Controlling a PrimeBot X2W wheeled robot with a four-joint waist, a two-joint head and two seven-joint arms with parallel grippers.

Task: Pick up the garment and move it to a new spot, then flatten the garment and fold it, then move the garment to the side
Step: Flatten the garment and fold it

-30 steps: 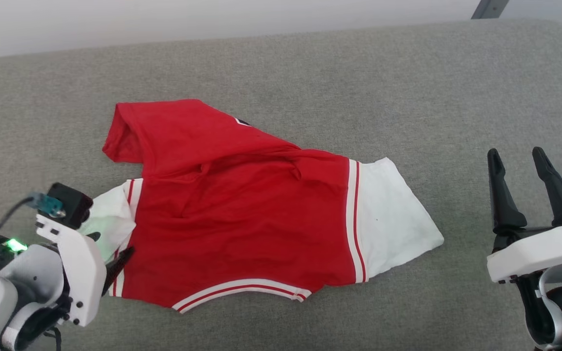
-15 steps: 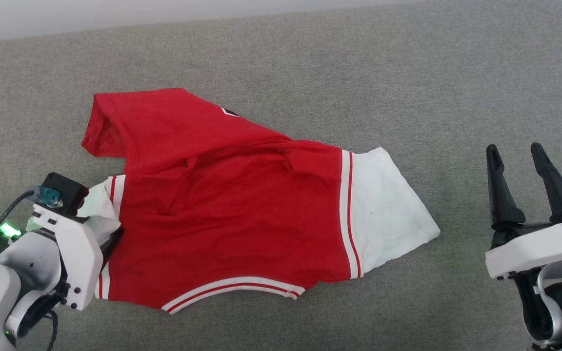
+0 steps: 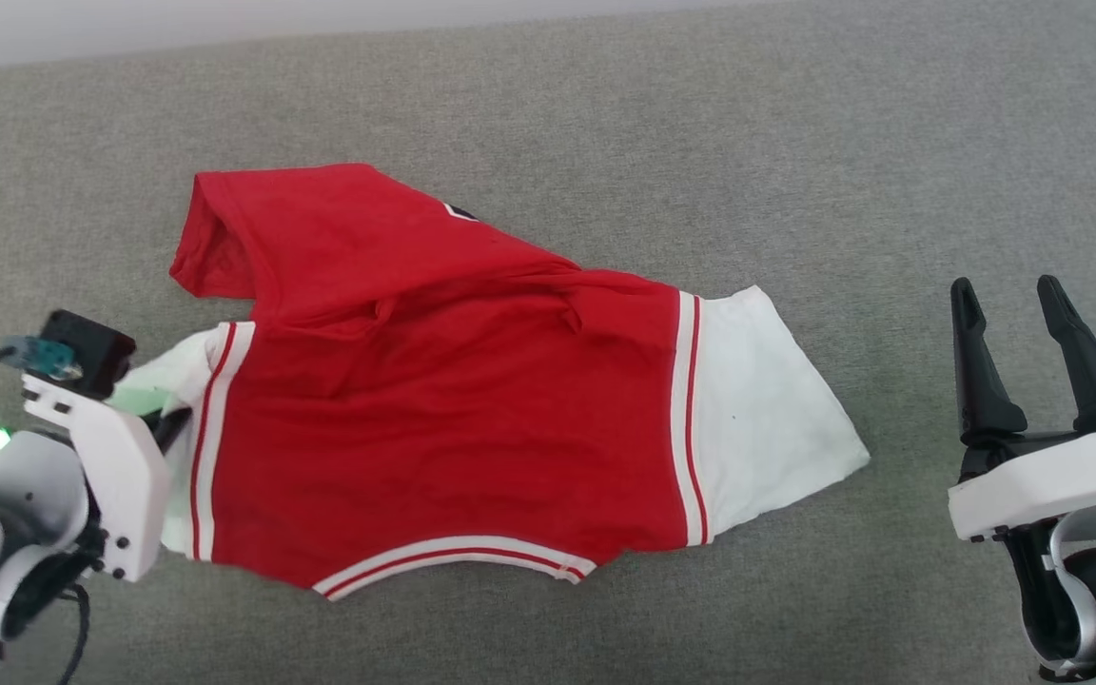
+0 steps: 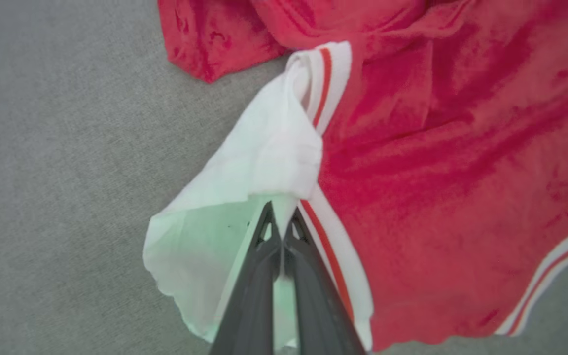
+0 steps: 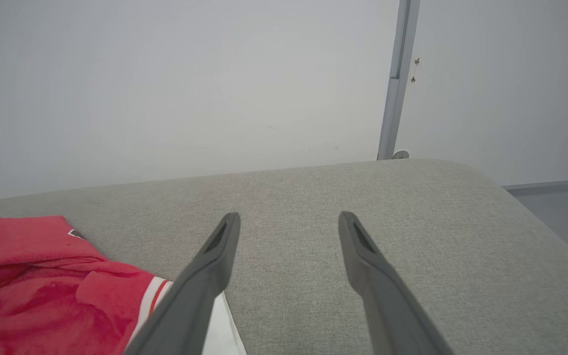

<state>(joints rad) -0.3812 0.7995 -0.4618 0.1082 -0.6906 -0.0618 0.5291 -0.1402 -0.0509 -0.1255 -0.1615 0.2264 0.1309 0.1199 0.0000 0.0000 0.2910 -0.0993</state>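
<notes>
Red garment (image 3: 443, 400) lay rumpled on grey cushion (image 3: 605, 105); left gripper (image 4: 280, 213) clamped shut on its white sleeve (image 4: 264, 148); right gripper (image 3: 1005, 285) stood wide open, empty, well apart rightward.

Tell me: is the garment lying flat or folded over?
Partly folded over: the far part of the garment lies doubled onto its body, with creases along the fold.
</notes>
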